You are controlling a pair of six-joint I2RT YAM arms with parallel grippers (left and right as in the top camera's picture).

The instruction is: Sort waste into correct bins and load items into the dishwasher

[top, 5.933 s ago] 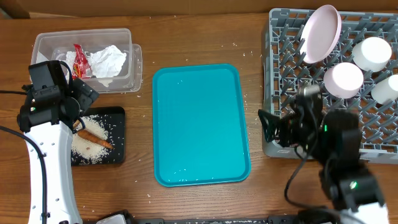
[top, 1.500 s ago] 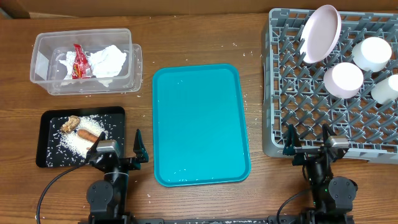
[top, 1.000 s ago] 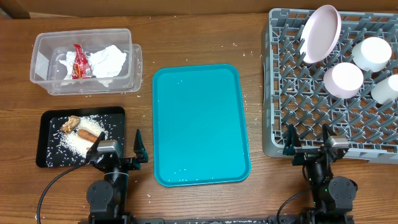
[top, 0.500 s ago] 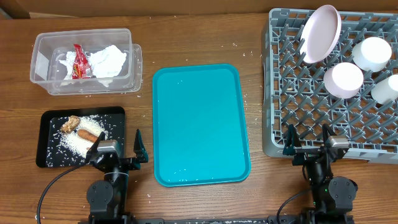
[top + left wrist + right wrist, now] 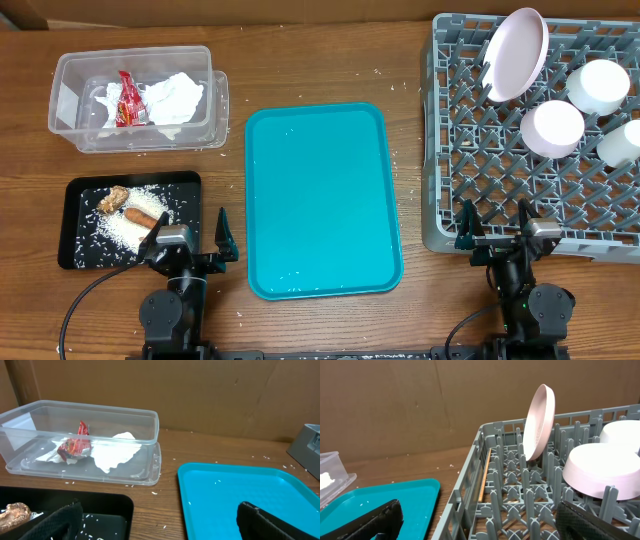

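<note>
Near edge of table: both arms parked low, side by side, well apart.
- Left gripper: jaws spread wide, nothing between them. Sits just in front of the near right corner of the black tray.
- Right gripper: jaws equally wide, nothing held. Fingertips sit at the near rim of the grey dish rack.

Near left: the black tray lies flat.
- White rice grains are scattered over its floor.
- Small orange carrot lies on the rice.
- Brown food lump sits just beyond the carrot, toward the left.

Centre: teal serving tray, long side running near to far, between the black tray and the rack. A few stray grains dot the wood around it.

Right: the rack runs back to the far edge.
- Thin wooden stick lies low among the pegs by the rack's left wall.
- Middle of the rack: one white bowl, upside down; small white cup to its right at the frame edge.
- Farther back: second white bowl, also upside down.
- Far left corner of the rack: pale pink plate standing on edge between pegs.

Far left: clear plastic tub, beyond the black tray. Red snack wrapper and crumpled white tissue lie inside it, touching, wrapper to the left.
</note>
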